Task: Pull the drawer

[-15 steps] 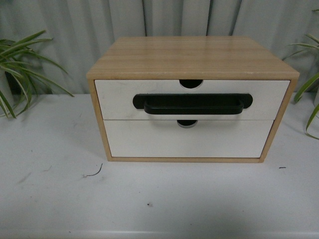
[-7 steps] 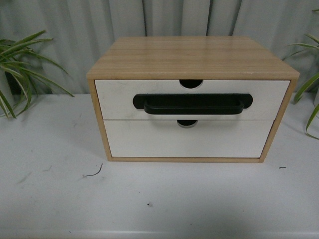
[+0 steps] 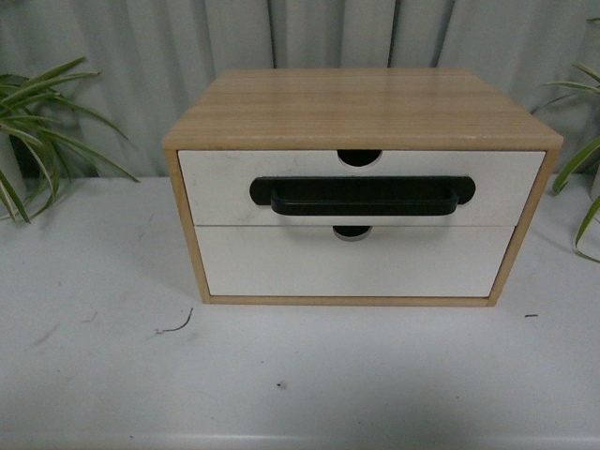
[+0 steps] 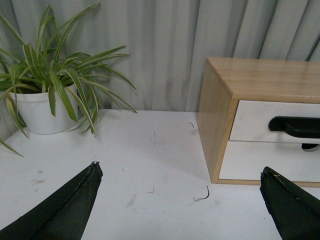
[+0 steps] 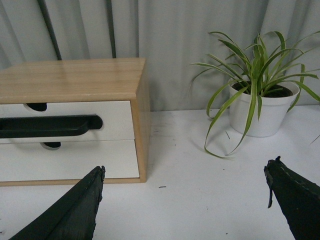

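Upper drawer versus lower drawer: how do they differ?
The upper drawer carries a long black bar handle; the lower drawer has none. The upper drawer's notch shows fully; the lower drawer's does too, just below the handle. Both are white-fronted and look closed.

**Soft even light, mild grain**

Diffuse light from above; no hard glare. Pale sheen on the cabinet top in the right wrist view. Thin soft shadow on the table along the cabinet base, another under the handle on the drawer. Front view dull, slightly grainy. Both the left gripper and right gripper sit near-black at the lens, detail lost.
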Action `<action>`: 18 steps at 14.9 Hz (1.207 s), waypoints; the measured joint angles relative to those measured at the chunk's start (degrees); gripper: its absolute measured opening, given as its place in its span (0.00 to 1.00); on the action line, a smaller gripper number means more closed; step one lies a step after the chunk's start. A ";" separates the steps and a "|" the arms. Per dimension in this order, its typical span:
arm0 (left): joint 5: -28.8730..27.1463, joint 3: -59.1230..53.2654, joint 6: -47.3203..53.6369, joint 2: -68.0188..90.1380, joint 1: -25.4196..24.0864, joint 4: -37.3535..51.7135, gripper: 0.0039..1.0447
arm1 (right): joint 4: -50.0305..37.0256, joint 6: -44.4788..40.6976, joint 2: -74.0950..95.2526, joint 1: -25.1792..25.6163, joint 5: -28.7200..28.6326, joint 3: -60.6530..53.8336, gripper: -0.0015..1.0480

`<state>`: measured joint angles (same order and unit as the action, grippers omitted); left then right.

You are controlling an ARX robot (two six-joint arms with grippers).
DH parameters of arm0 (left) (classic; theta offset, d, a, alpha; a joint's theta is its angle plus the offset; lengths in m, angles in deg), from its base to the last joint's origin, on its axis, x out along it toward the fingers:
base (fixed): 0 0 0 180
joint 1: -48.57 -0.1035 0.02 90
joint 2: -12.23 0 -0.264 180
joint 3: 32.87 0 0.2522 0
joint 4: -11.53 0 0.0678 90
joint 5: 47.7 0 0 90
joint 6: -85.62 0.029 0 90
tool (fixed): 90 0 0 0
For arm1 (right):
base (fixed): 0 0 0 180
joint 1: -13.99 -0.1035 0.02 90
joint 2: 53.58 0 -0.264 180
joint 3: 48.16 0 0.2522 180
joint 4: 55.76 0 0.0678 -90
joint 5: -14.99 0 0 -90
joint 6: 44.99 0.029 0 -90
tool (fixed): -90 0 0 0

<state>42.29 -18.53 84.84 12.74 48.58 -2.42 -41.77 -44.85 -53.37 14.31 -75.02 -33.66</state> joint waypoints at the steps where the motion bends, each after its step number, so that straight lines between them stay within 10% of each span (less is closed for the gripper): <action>1: 0.00 0.00 0.00 0.00 0.00 0.00 0.94 | 0.00 0.00 0.00 0.00 0.00 0.00 0.94; 7: -2.54 0.74 -1.14 0.70 0.90 -3.04 0.94 | 0.98 0.35 0.20 -0.22 0.57 0.15 0.94; 9: -24.57 9.07 -12.57 16.02 12.11 -13.51 0.94 | -3.43 2.69 12.83 -2.27 4.02 2.49 0.94; 11: -30.91 11.93 -17.05 24.98 12.09 -3.28 0.94 | -17.62 1.97 26.93 -3.06 4.11 6.36 0.94; 14: -25.22 18.14 -17.64 47.28 12.35 16.96 0.94 | -35.89 1.27 54.12 -4.76 3.19 17.84 0.94; 18: -16.26 35.78 -14.23 77.26 14.47 28.87 0.94 | -38.53 -7.54 81.90 -9.49 1.97 38.84 0.94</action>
<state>26.02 17.25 70.61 90.01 63.05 26.46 -80.30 -52.39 28.53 4.83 -73.06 5.18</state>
